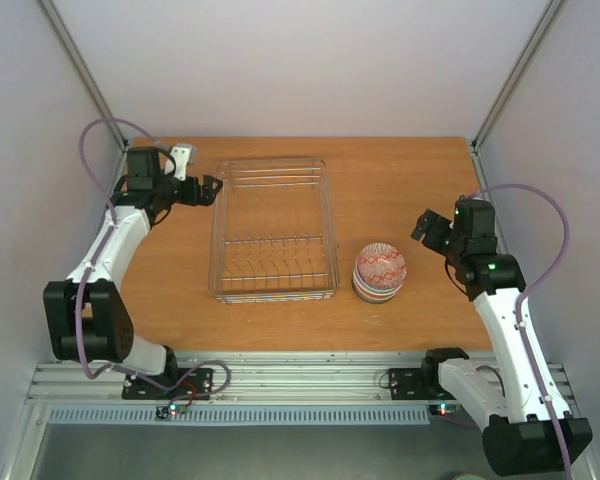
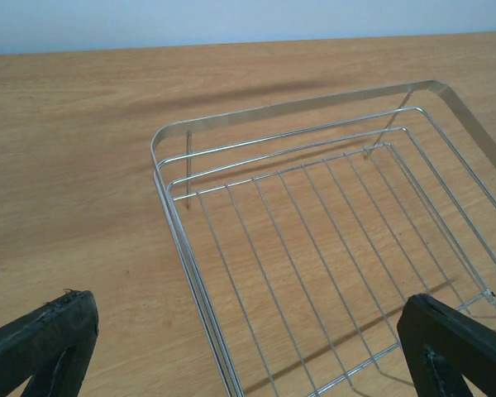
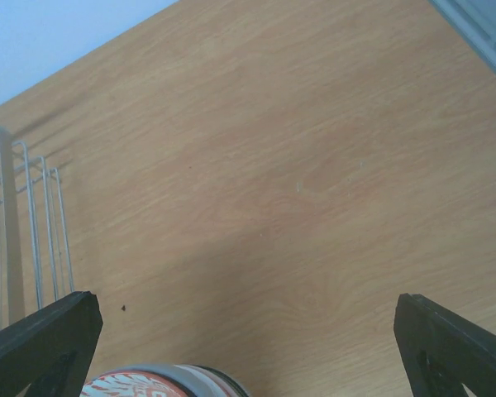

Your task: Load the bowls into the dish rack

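Note:
A stack of bowls (image 1: 380, 273) stands on the table right of the dish rack, with a red-patterned bowl on top; its rim shows at the bottom of the right wrist view (image 3: 161, 382). The silver wire dish rack (image 1: 273, 228) lies mid-table and holds no bowls; its far left corner fills the left wrist view (image 2: 314, 240). My left gripper (image 1: 212, 187) is open and empty at the rack's far left corner. My right gripper (image 1: 424, 228) is open and empty, up and to the right of the bowl stack.
The wooden table (image 1: 400, 180) is walled by pale panels at the back and both sides. An aluminium rail (image 1: 310, 375) runs along the near edge where the arms are bolted.

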